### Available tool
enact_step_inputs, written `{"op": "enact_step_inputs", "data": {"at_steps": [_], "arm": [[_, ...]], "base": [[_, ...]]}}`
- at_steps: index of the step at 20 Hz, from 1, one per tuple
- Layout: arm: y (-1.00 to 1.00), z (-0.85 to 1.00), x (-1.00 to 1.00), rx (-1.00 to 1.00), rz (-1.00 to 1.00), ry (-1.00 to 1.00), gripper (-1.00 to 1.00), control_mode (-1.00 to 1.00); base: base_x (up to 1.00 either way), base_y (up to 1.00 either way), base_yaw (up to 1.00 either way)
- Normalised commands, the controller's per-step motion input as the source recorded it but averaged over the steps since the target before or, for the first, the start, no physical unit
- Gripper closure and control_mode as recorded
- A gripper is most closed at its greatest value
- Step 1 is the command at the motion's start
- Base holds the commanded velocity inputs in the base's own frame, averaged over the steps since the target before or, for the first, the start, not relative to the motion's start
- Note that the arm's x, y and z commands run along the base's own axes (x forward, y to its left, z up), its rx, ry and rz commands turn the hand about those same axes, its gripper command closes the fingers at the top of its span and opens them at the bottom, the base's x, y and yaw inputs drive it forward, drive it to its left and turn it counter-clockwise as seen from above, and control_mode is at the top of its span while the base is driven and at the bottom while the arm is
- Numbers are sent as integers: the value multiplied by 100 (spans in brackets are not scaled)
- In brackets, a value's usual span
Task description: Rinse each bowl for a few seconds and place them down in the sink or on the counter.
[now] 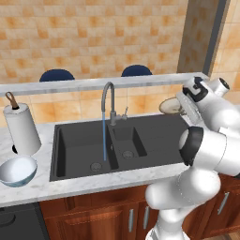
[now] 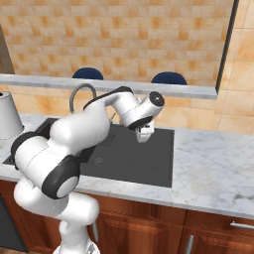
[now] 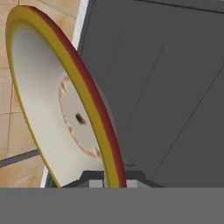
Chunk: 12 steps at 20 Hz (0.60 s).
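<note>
While water runs in a thin blue stream [image 1: 104, 136] from the curved grey tap [image 1: 108, 101] into the large basin, the gripper [image 3: 109, 183] is clamped on the rim of the shallow tan bowl [image 3: 52, 109], holding it on edge above the flat right-hand part of the dark grey sink [image 1: 154, 136]. In the hand view the bowl's pale inside shows a ring of small marks, and its rim reads yellow with a dark red outer band. In the left base view the same bowl hangs just beside the wrist, over the sink's right end near the wall.

The pale blue bowl [image 1: 18, 170] with a white inside sits upright on the marbled counter [image 2: 213, 168], left of the sink and just in front of a white paper towel roll [image 1: 21, 127]. The counter has a thick pale edge and brown wooden cabinet doors [image 2: 144, 225] with metal handles beneath. Behind the sink a narrow grey ledge [image 1: 93, 83] runs along the wall, with orange-tan tiles [image 1: 93, 33] above and below it. Two dark blue domed chair tops [image 1: 56, 75] show over the ledge. A dark vertical strip [image 2: 227, 44] divides the tiling at the right.
</note>
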Motion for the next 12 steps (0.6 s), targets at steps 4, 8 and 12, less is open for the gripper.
{"op": "enact_step_inputs", "data": {"at_steps": [4,8,12], "arm": [[67,-10,-8,-1,24,0,100,-100],[67,-25,0,1,16,0,100,-100],[65,-30,8,5,11,-1,100,-100]], "base": [[0,0,0],[0,0,0],[0,0,0]]}}
